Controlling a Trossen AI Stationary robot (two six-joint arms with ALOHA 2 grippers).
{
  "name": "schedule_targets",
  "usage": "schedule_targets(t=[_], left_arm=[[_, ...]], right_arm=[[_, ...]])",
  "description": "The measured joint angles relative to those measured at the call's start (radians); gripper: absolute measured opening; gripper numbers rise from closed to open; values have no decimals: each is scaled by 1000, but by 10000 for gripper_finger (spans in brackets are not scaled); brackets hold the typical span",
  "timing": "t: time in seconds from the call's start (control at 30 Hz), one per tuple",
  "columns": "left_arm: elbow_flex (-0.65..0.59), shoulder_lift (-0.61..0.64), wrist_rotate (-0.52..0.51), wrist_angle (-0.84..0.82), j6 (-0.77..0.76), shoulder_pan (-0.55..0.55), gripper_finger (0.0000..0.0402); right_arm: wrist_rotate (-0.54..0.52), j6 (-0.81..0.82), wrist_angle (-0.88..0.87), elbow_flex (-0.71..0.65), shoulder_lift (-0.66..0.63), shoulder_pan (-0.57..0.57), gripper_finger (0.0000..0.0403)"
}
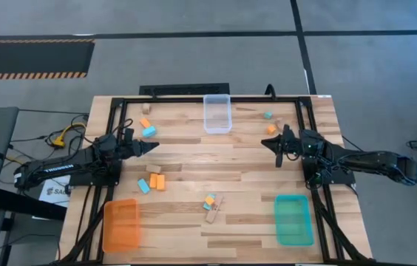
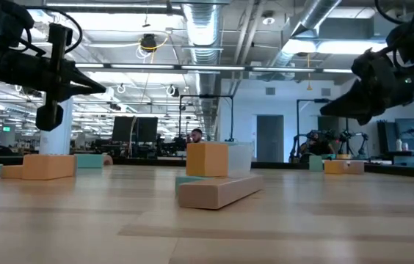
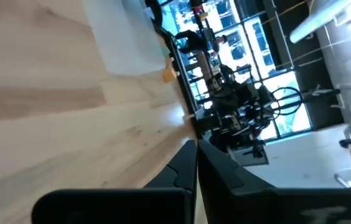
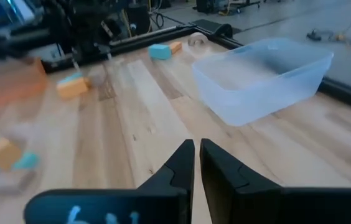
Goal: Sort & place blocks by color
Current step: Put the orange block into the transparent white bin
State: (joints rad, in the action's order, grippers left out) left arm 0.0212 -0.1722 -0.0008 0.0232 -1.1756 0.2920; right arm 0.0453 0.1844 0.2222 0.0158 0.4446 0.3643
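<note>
Small orange, teal and tan blocks lie scattered on the wooden table. An orange block (image 1: 145, 123) and a teal block (image 1: 149, 131) are at the far left. A tan block (image 1: 154, 169), two orange blocks (image 1: 157, 182) and a teal one (image 1: 143, 185) lie left of centre. An orange block (image 2: 207, 159) rests on a teal block beside a long tan block (image 2: 218, 192) near the front. A teal block (image 1: 268, 114) and an orange block (image 1: 271, 128) sit at the far right. My shut left gripper (image 1: 153, 147) and my slightly open right gripper (image 1: 265, 142) hover above the table, pointing toward each other and holding nothing.
A clear tray (image 1: 217, 113) stands at the far middle, an orange tray (image 1: 121, 224) at the near left and a teal-green tray (image 1: 294, 219) at the near right. A black frame (image 1: 112, 118) runs around the table. Bare wood lies between the two grippers.
</note>
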Motion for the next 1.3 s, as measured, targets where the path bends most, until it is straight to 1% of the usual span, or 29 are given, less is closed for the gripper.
schedule_targets(t=[0.13,0.23,0.33,0.43,0.5,0.57,0.7,0.8,1.03,1.17,1.3], left_arm=[[0,0,44,111,111,0,0],[36,-2,57,120,219,0,0],[102,-28,66,63,333,0,0],[188,-88,74,-35,443,0,0],[249,-141,74,-97,528,0,0],[315,-196,74,-143,611,0,0],[450,-322,74,-252,745,0,0],[539,-416,50,-344,834,0,0],[708,-593,28,-534,976,0,0],[796,-665,-51,-668,982,-11,0],[853,-702,-67,-769,974,-34,0]], right_arm=[[-33,106,11,2,0,3,54],[-33,227,79,2,0,3,54],[10,331,212,5,0,-4,54],[59,333,364,5,0,-21,54],[59,333,467,6,0,-33,54],[42,333,517,19,-1,-43,54],[-3,346,497,101,8,-63,54],[-22,346,425,182,41,-69,54],[6,339,245,367,162,-120,54],[16,332,179,453,253,-158,54],[93,261,139,534,367,-206,54]])
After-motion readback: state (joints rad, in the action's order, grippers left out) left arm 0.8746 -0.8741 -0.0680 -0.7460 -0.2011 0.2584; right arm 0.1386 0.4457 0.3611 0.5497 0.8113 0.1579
